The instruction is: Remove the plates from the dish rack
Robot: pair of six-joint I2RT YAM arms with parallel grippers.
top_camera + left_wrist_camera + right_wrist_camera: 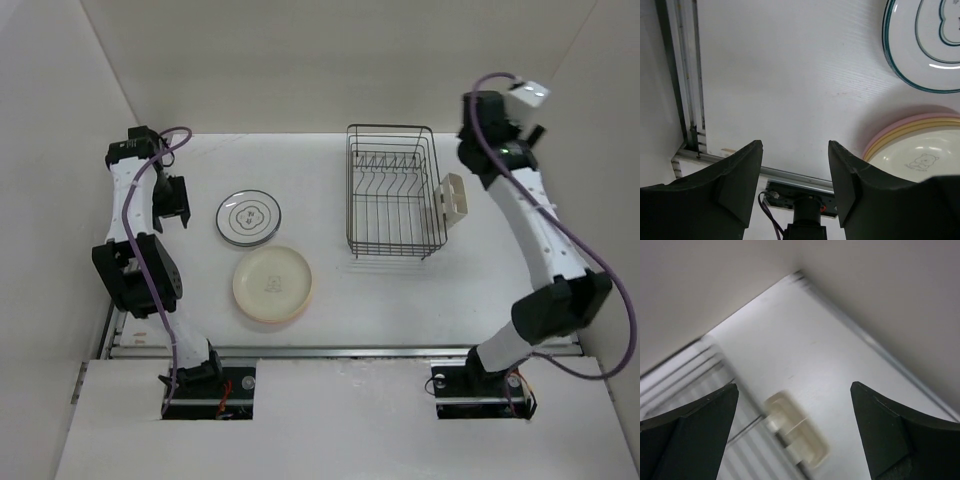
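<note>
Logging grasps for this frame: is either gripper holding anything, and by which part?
Nothing is held. The left gripper and the right gripper are both open and empty.

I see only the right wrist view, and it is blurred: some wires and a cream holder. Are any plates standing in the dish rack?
Observer: None. In the top view the dish rack holds no plates between its dividers.
Operator: Then where are the plates now?
Observer: On the table, on the left arm's side of the rack. The ringed plate lies flat alone, and the stack of plates, cream on top, lies nearer the arm bases.
</note>
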